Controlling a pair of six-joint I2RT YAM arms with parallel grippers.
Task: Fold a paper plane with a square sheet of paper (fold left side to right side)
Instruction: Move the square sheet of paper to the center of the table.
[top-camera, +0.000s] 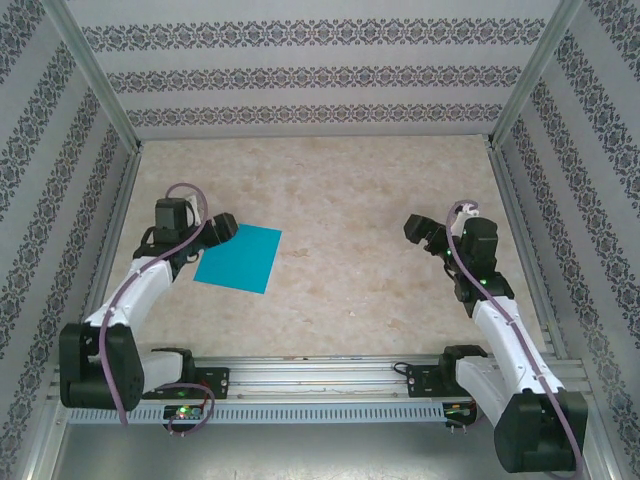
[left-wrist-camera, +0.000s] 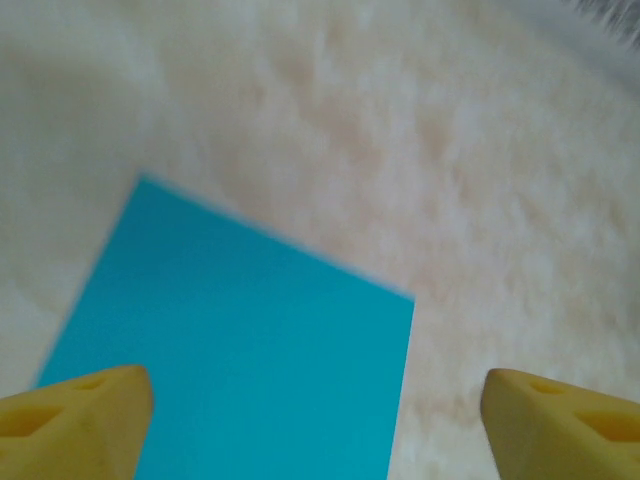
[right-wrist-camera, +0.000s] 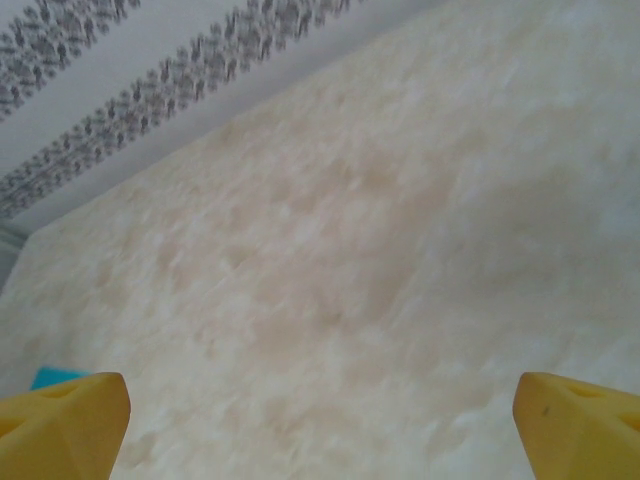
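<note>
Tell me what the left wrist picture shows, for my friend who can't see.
A flat teal paper lies on a beige table, toward the lower left. Yellow fingertips of the open left gripper poke in at the bottom corners, one in front of the paper, one before bare table.

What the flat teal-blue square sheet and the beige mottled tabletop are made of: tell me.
Flat teal-blue square sheet: probably thin paper, matte; it lies flat, evenly coloured, glare-free, with crisp edges. Beige mottled tabletop: perhaps marble-patterned laminate or a printed covering, matte; cloudy veining, no sharp reflections.
</note>
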